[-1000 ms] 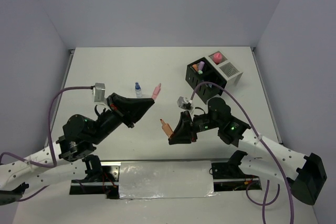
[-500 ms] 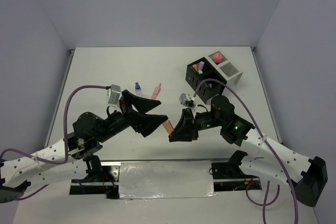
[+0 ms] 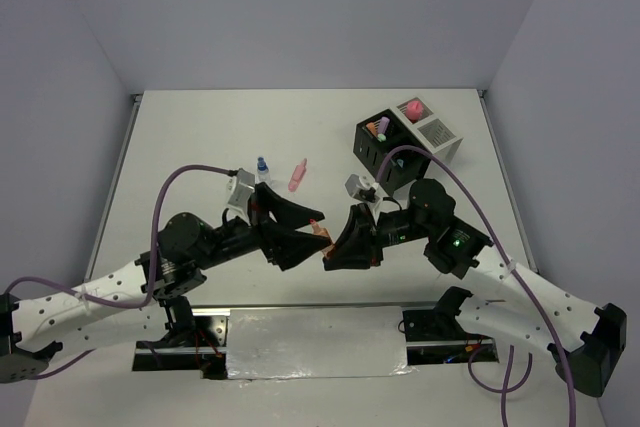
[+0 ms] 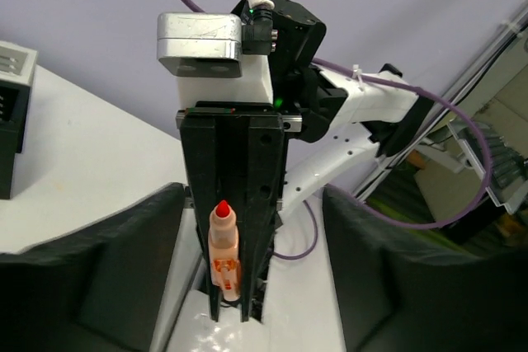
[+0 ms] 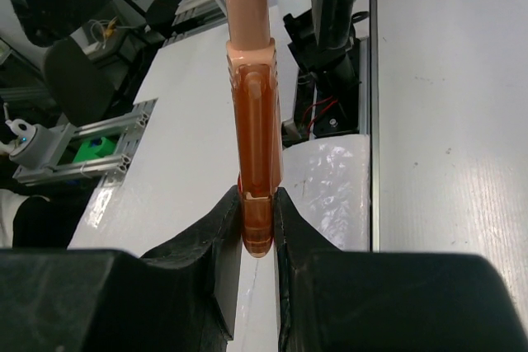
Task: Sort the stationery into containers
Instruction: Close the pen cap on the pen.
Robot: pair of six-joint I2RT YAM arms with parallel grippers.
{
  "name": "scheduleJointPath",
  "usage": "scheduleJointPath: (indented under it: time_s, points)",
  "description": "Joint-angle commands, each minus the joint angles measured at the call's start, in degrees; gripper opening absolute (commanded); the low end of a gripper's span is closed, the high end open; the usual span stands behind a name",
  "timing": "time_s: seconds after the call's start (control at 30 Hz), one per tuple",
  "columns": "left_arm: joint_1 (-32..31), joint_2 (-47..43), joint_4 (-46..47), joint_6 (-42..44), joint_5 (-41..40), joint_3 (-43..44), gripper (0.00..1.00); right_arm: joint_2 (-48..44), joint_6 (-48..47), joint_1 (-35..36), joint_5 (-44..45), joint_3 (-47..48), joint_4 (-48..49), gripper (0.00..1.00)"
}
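My right gripper (image 3: 336, 245) (image 5: 258, 224) is shut on the tail end of an orange highlighter (image 3: 319, 229) (image 5: 253, 138) and holds it out above the near table. The left gripper (image 3: 308, 239) (image 4: 252, 302) faces it, open, with one finger on either side of the highlighter (image 4: 223, 246) and not touching it. The highlighter's red tip points into the left wrist view. A pink highlighter (image 3: 297, 175) and a small blue-capped bottle (image 3: 262, 168) lie on the table. The black container (image 3: 385, 152) holds a purple highlighter (image 3: 378, 128). The white container (image 3: 438, 133) holds a pink item (image 3: 412, 109).
Both containers stand together at the back right, beyond the right arm. A shiny metal strip (image 3: 315, 342) runs along the near edge between the arm bases. Purple cables (image 3: 190, 179) loop over both arms.
My left arm has swung right, away from the pink highlighter, and its jaws have opened around the orange highlighter. The right gripper has shifted slightly with the highlighter still in it.
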Motion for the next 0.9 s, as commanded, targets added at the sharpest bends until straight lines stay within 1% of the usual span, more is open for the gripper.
scheduleJointPath:
  time_s: [0.0,0.03,0.07,0.17,0.23,0.27,0.3,0.37,0.4,0.43,0.5,0.6,0.63,0.67,0.7,0.8,0.87]
  points:
    - [0.07,0.02,3.74,1.18,1.84,1.29,0.72,-0.66,0.22,0.12,-1.47,2.86,1.54,0.0]
    - [0.07,0.11,3.48,1.18,1.93,1.47,0.61,-0.58,0.31,0.12,-1.73,2.77,1.72,0.0]
    - [0.07,0.29,2.96,1.36,1.85,2.0,0.6,-0.49,0.48,0.12,-1.73,2.77,1.89,0.0]
    - [0.07,0.81,2.16,1.53,1.85,2.27,0.65,-0.66,0.49,0.21,-1.56,2.86,2.07,0.0]
    - [0.07,1.51,1.98,1.36,2.02,2.18,0.73,-0.75,0.31,0.21,-1.21,3.38,1.54,0.0]
    - [0.07,1.69,1.98,1.27,2.02,2.09,0.74,-0.75,0.05,0.12,-1.03,3.65,1.28,0.0]
    - [0.07,1.69,2.16,1.01,2.02,1.74,0.69,-0.75,0.05,0.12,-0.94,4.0,0.93,0.0]
    - [0.07,1.69,2.69,1.01,1.67,1.3,0.52,-0.66,-0.13,0.12,-1.03,4.35,0.75,0.0]
    - [0.07,1.52,2.51,0.92,1.24,1.21,0.33,-0.49,-0.22,0.21,-1.12,4.53,0.49,0.0]
    - [0.07,1.34,2.16,1.01,0.54,1.21,0.25,-0.49,-0.39,0.12,-1.12,4.53,0.4,0.0]
    - [0.07,0.73,1.29,1.09,-0.26,1.65,0.16,-0.4,-0.65,0.12,-1.03,4.18,0.14,0.0]
    - [0.42,-0.59,0.06,0.92,-2.81,2.18,0.15,-0.05,-1.01,0.12,-1.21,3.22,0.31,0.0]
    - [0.69,-0.85,-0.12,0.92,-3.16,2.35,0.11,-0.05,-1.09,0.12,-1.2,2.86,0.49,0.0]
    - [0.86,-1.2,-0.3,1.01,-3.42,2.53,0.03,0.13,-1.27,0.12,-1.03,2.51,0.66,0.0]
    - [1.04,-1.99,-0.56,0.66,-4.82,2.79,0.0,0.22,-1.53,0.12,-0.94,1.81,0.49,0.0]
    - [1.48,-4.19,-1.61,0.48,-8.68,3.06,0.0,0.57,-3.38,0.12,0.02,-0.12,-0.74,0.0]
    - [1.92,-5.24,-3.9,0.74,-10.63,4.28,0.0,1.01,-3.38,0.12,-0.67,-2.14,0.39,0.0]
